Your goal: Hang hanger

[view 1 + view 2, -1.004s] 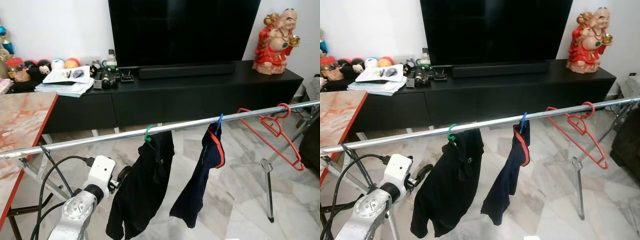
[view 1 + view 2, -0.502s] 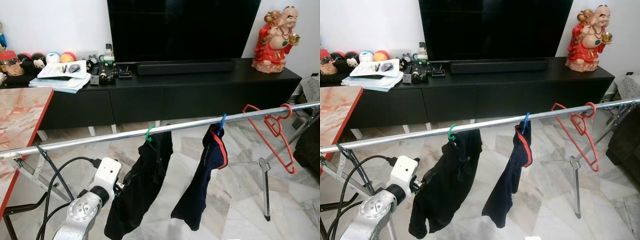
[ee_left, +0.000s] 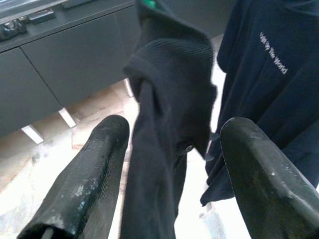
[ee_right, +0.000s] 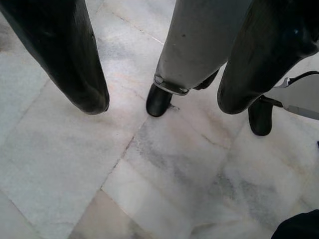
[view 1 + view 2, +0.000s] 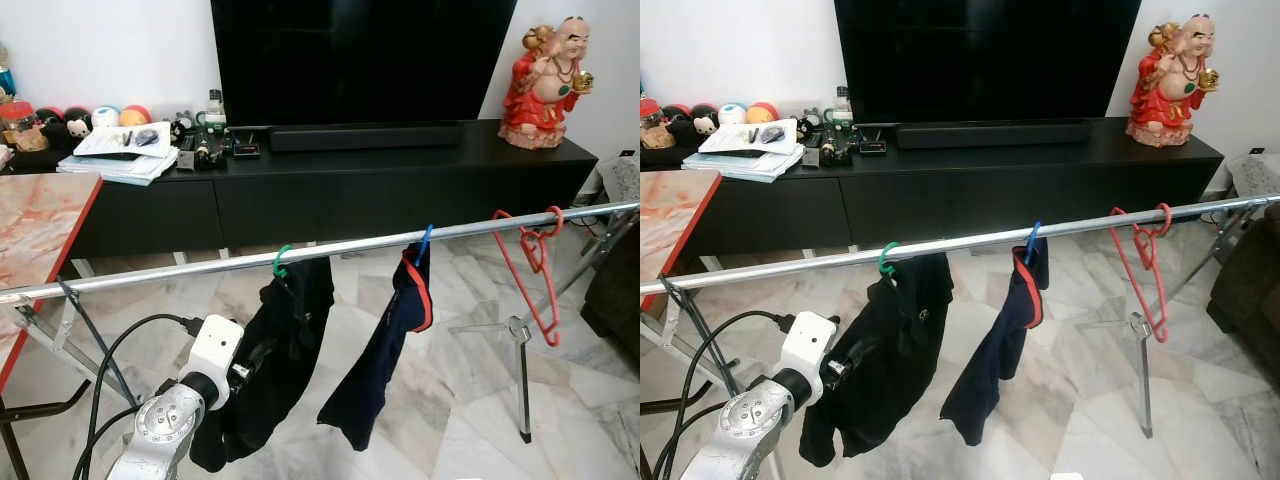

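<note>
Red thin plastic hanger [image 5: 528, 268] hangs by its hook on the long silver metal rail [image 5: 200, 268], at the rail's far right end, well apart from the left tool [image 3: 169, 184]. That tool, fingers spread wide, sits below the rail with the black garment on a green hook [image 5: 280, 350] between them. Its silver arm [image 5: 165, 440] reaches up from below. The right tool [image 4: 159, 104], parted, points at the marble floor [image 4: 99, 164].

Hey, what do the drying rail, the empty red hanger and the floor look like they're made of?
Drying rail: looks like metal tubing, silvery, with a bright highlight along its length.
Red hanger: thin, uniformly red frame, probably plastic or coated wire; the look leaves it open.
Floor: polished stone tiles, likely marble, pale with grey veining and visible joints.
</note>
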### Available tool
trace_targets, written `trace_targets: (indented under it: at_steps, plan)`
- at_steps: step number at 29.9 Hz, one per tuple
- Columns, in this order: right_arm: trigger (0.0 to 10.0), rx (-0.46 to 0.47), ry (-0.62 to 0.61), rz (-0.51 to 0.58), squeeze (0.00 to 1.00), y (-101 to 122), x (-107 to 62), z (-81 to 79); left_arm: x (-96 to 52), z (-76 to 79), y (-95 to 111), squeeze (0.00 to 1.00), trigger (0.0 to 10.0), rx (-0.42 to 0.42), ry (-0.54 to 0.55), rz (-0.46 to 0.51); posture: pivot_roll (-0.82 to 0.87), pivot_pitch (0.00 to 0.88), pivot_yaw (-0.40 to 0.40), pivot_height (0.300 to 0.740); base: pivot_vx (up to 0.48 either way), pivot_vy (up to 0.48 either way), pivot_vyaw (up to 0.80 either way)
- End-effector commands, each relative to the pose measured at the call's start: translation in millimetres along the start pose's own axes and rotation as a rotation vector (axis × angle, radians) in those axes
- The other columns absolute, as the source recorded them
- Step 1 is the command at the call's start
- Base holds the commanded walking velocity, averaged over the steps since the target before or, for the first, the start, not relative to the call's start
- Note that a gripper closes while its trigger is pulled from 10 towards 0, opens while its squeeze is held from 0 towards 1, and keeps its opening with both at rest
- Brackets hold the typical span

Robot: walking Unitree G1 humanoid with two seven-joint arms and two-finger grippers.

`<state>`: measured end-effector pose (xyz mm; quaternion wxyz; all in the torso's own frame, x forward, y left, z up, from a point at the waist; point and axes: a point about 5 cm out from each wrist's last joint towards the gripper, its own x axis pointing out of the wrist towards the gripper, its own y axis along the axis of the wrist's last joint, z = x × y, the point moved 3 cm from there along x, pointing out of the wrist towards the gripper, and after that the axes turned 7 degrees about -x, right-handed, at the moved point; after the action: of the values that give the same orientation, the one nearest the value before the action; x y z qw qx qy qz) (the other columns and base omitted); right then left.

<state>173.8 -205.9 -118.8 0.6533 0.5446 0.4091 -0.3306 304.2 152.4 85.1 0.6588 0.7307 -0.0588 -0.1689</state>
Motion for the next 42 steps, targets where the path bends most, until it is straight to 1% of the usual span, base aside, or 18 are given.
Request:
trace_targets:
  at_steps: [1,4,22,28,35,38,40,41,42]
  plan:
    - [10.0,0.002,-0.003,0.0,0.0,-1.2,-0.4,1.7,1.0,2.8,4.4,0.0,10.0,0.01,-0.016,0.015,0.19,0.0,-0.01,0.74,0.0,0.0,0.0]
    - [10.0,0.001,-0.003,-0.001,0.0,-1.3,-0.4,1.7,1.1,2.9,4.6,0.0,10.0,0.011,-0.015,0.017,0.2,0.0,-0.012,0.74,0.0,0.0,0.0]
    - [10.0,-0.006,0.005,-0.002,0.0,-0.8,-0.4,1.3,1.6,0.4,5.9,0.0,10.0,0.016,-0.005,0.022,0.2,0.0,-0.015,0.74,0.256,0.0,0.0]
    - [10.0,-0.008,0.008,-0.003,0.0,-0.7,-0.4,1.4,1.2,1.2,3.6,0.0,10.0,0.045,-0.015,0.009,0.2,0.0,-0.018,0.74,0.0,0.0,0.0]
    - [10.0,-0.007,0.012,-0.001,0.0,0.0,-0.3,1.0,1.5,-1.7,4.2,0.0,10.0,0.046,0.003,0.012,0.2,0.0,-0.02,0.74,0.0,0.0,0.0]
    - [10.0,-0.006,0.012,0.0,0.0,0.2,-0.3,0.9,3.4,-2.9,4.3,0.0,10.0,0.051,0.009,0.009,0.2,0.0,-0.021,0.74,0.0,0.0,0.0]
    - [10.0,-0.005,0.013,0.0,0.0,0.4,-0.3,0.8,8.9,-4.2,3.9,0.0,10.0,0.066,0.011,-0.004,0.2,0.0,-0.024,0.74,0.0,0.0,0.0]
    - [10.0,-0.005,0.013,0.0,0.0,0.4,-0.3,0.8,8.9,-4.2,3.9,0.0,10.0,0.066,0.011,-0.004,0.2,0.0,-0.024,0.74,0.0,0.0,0.0]
    - [10.0,-0.007,0.013,0.0,0.0,0.6,-0.2,0.6,14.0,-6.4,1.8,0.0,10.0,0.068,0.016,-0.019,0.2,0.0,-0.028,0.74,0.0,0.0,0.0]
